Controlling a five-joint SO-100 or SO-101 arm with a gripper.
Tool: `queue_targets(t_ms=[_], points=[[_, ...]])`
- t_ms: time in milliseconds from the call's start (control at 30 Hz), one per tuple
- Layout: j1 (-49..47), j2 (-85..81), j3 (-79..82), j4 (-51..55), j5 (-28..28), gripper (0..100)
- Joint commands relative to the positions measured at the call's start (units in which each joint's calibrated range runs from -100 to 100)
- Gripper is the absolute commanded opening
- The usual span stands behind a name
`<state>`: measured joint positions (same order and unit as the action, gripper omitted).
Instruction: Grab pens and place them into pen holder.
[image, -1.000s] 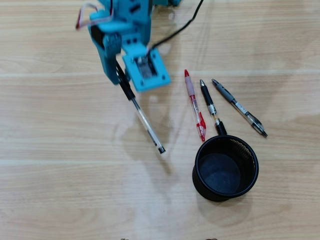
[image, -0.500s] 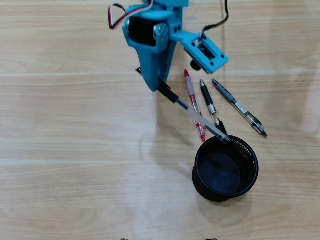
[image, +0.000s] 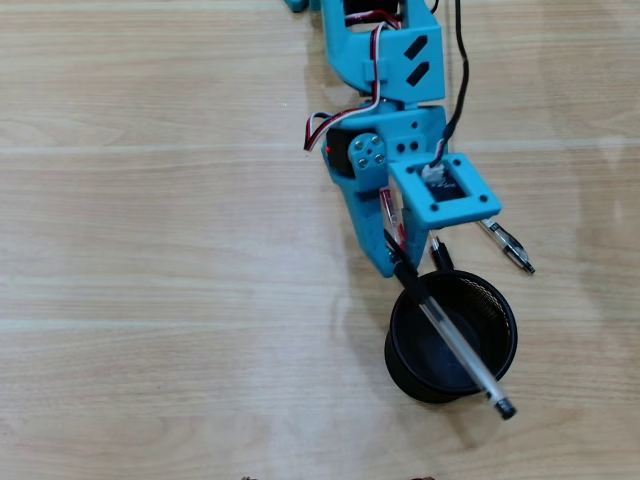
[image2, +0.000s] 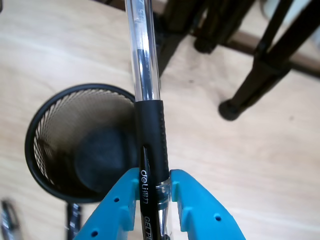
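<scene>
- Claw (image2: 152, 200): the two blue fingers are pinched on the clear pen (image2: 145, 75), gripping it at the black sleeve; in the wrist view the barrel runs straight out from the jaws.
- Clear pen, overhead view (image: 455, 345): it slants from the claw (image: 402, 270) across the open mouth of the holder (image: 500, 300), and its far tip (image: 505, 408) overshoots the near rim. It is carried above the cup, not inside it; no part appears to rest on the rim, though the overhead angle does not settle that.
- Holder, wrist view (image2: 37, 150): black mesh, upright, interior dark and empty as far as can be seen. No pen stands in it.
- Remaining pens: the arm covers most of them. A red pen (image: 388, 212) shows as a sliver beside the claw body; a black pen's end (image: 438, 252) pokes out just above the holder rim; the tip of a grey pen (image: 508, 245) lies on the table to the right of the camera mount. All three lie on the table outside the holder.
- Progress: none of the pens is delivered. The first is in hand and over the target but lies too flat and too far across for a clean drop.
- Outstanding, in my judgement: tilt or draw the pen back so its tip points into the cup, release, then fetch the other three.
</scene>
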<state>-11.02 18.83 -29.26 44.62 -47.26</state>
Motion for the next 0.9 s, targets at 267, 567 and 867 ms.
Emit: queue_targets(t_ms=[267,567,867], points=[[-4.55,5.01,12.1,-33.74,-13.48,2],[-8.42,15.32,13.73,-48.44,-19.07,2],[-7.21,17.18,25.05,-67.18,-19.7,5]])
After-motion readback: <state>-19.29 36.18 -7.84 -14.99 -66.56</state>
